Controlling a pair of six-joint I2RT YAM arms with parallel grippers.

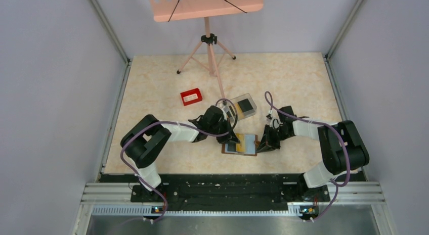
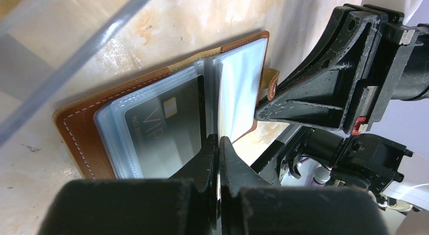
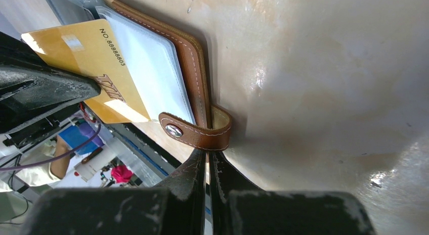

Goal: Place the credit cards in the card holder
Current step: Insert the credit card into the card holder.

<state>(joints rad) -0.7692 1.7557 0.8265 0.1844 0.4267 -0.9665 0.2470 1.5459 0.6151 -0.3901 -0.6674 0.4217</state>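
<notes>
One card holder [image 2: 76, 136], open, black card [image 2: 162, 126] sleeved

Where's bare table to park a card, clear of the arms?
Bare: far right, between tripod and right wall; far left, behind the red tray. Crowded: the centre, where left gripper, right gripper, card holder and clear box bunch.

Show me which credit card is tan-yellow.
The tan-yellow plastic card with a printed number, lying over the brown leather card holder; the card marked VIP tucked inside it is dark.
</notes>
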